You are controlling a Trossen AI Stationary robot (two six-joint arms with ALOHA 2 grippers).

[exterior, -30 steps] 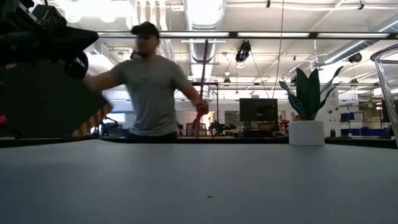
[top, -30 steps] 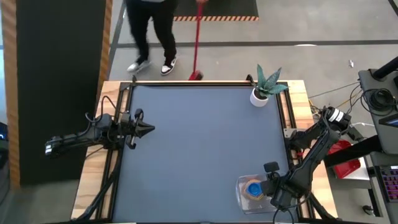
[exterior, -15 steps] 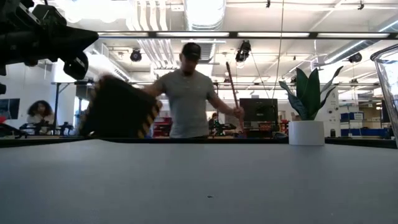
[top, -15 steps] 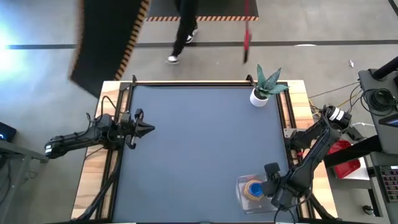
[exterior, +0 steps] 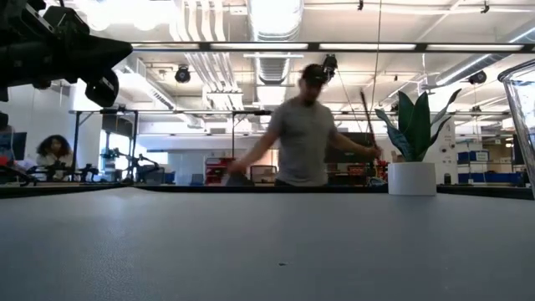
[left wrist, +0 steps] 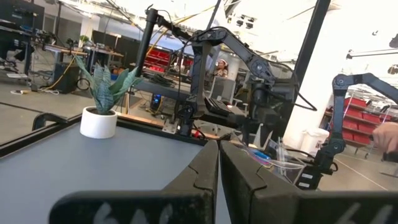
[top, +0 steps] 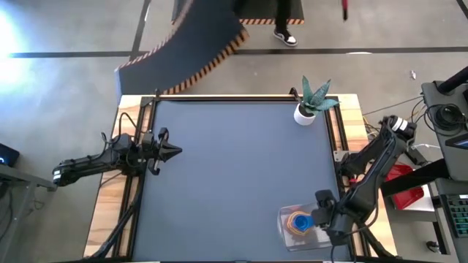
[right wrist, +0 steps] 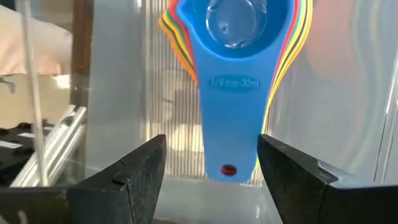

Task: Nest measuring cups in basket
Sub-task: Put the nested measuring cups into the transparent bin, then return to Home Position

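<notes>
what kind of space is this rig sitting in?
Most likely a robotics lab or workshop in an industrial hall. The low view shows exposed ceiling ducts and a monitor beyond the table; the left wrist view shows another robot arm and red parts bins.

Both slim, jointed black robot arms, the left arm (top: 95,162) and the right arm (top: 371,169), carry black cables along their links and end in dark, matte, wedge-shaped jaws tapering to blunt tips.
</notes>
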